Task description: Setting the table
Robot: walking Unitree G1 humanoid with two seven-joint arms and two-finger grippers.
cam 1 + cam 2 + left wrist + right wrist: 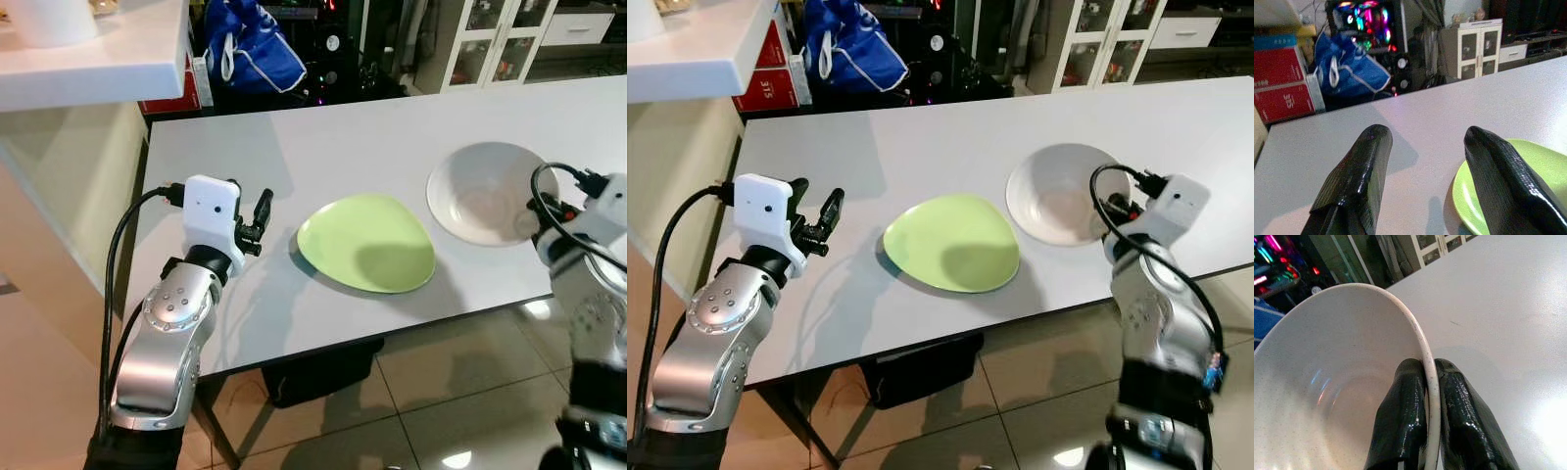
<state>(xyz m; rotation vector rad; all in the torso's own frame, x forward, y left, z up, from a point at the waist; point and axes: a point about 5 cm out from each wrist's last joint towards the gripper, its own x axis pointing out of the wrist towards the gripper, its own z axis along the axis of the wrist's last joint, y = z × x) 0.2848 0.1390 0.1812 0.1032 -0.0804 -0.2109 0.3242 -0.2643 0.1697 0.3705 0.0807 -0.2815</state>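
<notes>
A light green plate (367, 242) lies flat near the front edge of the grey table (333, 137). To its right stands a white bowl (485, 191). My right gripper (1431, 369) is shut on the bowl's rim (1426, 357), one finger inside and one outside, at the bowl's near right side. My left gripper (261, 223) hovers open just left of the green plate (1518, 191), with nothing between its fingers (1364, 166).
A white counter (88, 54) stands at the far left, beside the table. Behind the table are a blue bag (250, 44), red boxes (764, 83) and a white cabinet with glass doors (495, 39). Tiled floor (441, 392) lies below the table's front edge.
</notes>
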